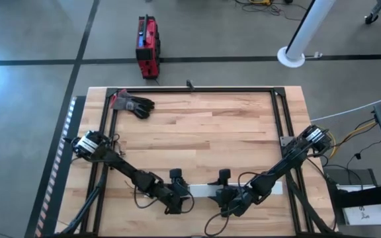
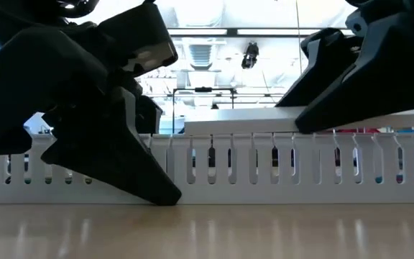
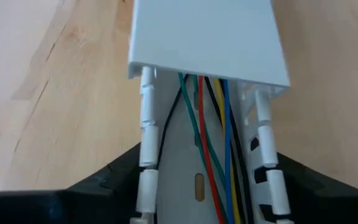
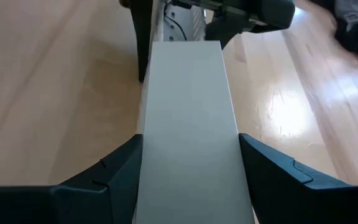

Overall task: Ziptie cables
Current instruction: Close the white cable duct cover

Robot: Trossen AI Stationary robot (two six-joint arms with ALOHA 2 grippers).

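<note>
My left claw (image 3: pixel 197 193) straddled the white slotted plastic duct (image 3: pixel 166 162) holding the coloured cables (image 3: pixel 213 130), my right claw (image 4: pixel 191 180) clasped its flat white lid (image 4: pixel 188 112); advisable: lift lid evenly, avoid snagging wires.

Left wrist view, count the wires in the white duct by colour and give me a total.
Green wires: 2
Red wire: 1
Yellow wire: 1
Blue wire: 1
Black wires: 2
Total: at least 7 showing in the duct, below its lid.
</note>
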